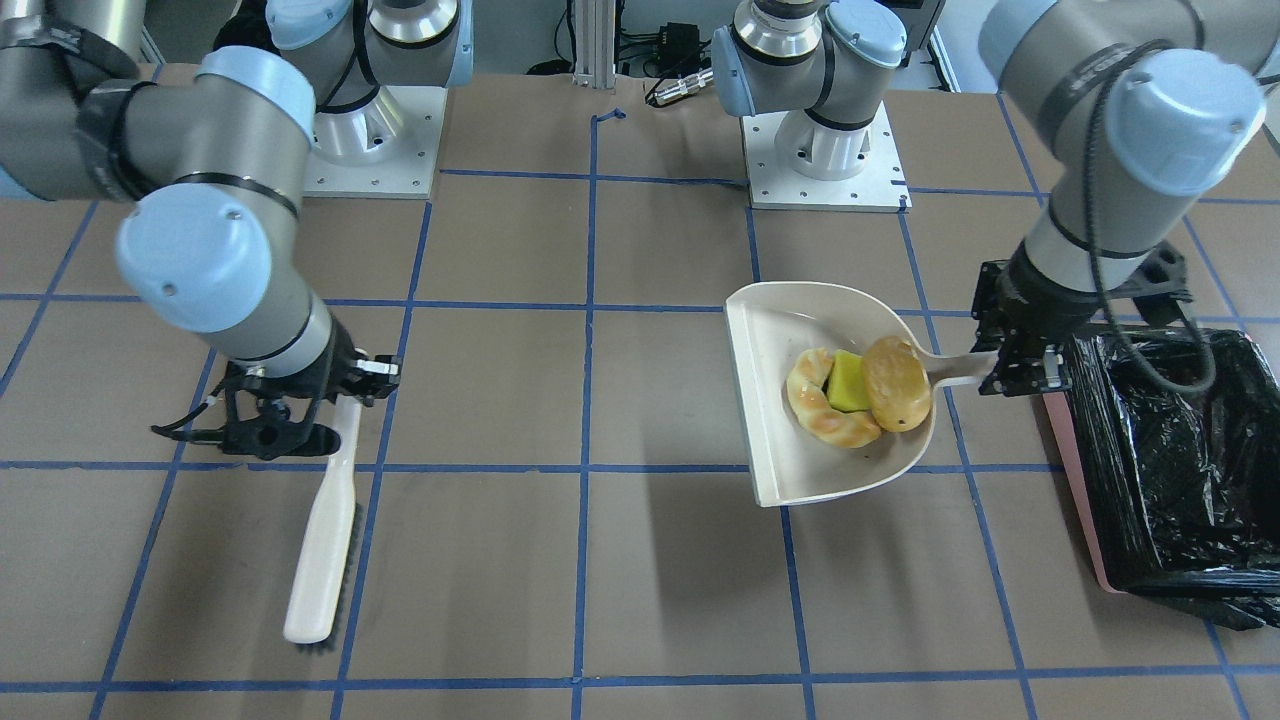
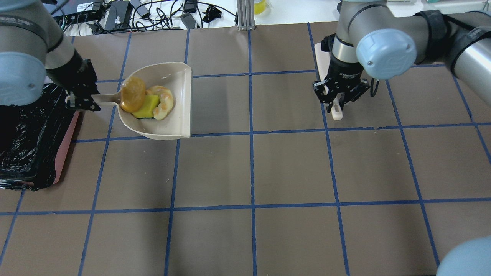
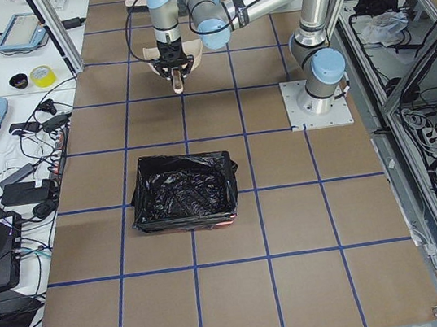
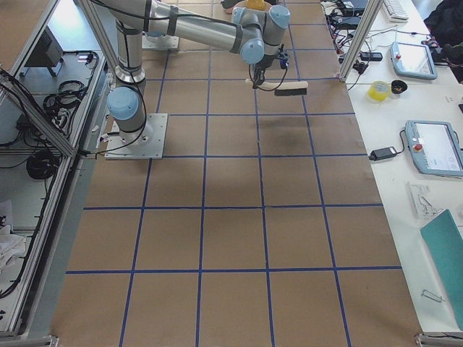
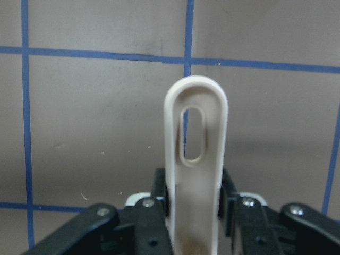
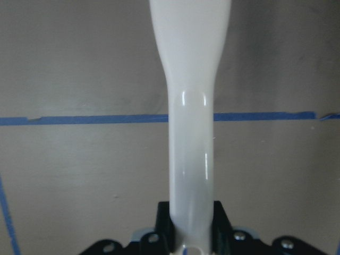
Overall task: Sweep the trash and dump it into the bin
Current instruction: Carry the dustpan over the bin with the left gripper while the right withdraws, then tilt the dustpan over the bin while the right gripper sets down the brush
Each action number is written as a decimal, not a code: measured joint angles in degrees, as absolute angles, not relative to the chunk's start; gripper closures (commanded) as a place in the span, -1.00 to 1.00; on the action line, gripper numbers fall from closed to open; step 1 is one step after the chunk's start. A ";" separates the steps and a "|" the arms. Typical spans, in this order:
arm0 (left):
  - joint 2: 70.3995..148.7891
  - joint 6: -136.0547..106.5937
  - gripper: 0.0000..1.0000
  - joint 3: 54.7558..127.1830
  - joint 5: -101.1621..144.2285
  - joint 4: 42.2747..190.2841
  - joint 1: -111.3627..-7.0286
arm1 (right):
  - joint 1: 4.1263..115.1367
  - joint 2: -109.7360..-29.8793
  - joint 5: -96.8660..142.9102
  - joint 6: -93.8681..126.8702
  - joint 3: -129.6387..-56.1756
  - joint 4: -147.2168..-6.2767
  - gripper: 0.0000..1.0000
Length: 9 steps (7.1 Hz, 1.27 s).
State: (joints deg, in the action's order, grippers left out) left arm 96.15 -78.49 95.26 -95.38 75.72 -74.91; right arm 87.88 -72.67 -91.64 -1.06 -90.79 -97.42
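The beige dustpan (image 1: 790,460) is held raised above the table, with a shadow under it. In it lie the golden-brown bread roll (image 1: 897,382), the pale croissant (image 1: 825,415) and the yellow sponge (image 1: 850,383). My left gripper (image 1: 1012,378) is shut on the dustpan's handle, right beside the bin (image 1: 1170,470), a pink container lined with a black bag. In the overhead view the dustpan (image 2: 180,115) is right of the bin (image 2: 23,134). My right gripper (image 2: 337,103) is shut on the white brush (image 1: 325,530), far from the dustpan.
The brown table (image 2: 249,172) carries a grid of blue tape. Both arm bases (image 1: 825,160) stand at the robot's edge. Cables and power supplies (image 2: 126,11) lie beyond the far edge.
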 measured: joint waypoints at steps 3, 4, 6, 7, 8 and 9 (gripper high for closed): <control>98.22 -64.44 1.00 88.19 -95.30 77.57 -62.21 | 74.96 -69.35 -93.20 -13.93 -89.85 -99.14 1.00; 99.71 -59.42 1.00 86.67 -95.11 76.90 -57.41 | 72.41 -67.61 -93.35 -16.28 -89.60 -100.36 1.00; 103.89 -52.66 1.00 81.53 -94.94 76.03 -49.84 | 70.35 -65.43 -93.63 -19.70 -89.93 -102.66 1.00; 106.48 -49.66 1.00 78.60 -94.97 75.81 -46.49 | 69.94 -64.97 -93.77 -20.79 -90.27 -103.14 1.00; 109.48 -47.33 1.00 75.81 -95.06 74.72 -43.76 | 69.75 -64.78 -93.88 -21.17 -90.67 -103.25 1.00; 112.67 -45.89 1.00 73.55 -95.13 72.10 -42.32 | 69.64 -64.72 -93.95 -21.06 -91.34 -103.28 1.00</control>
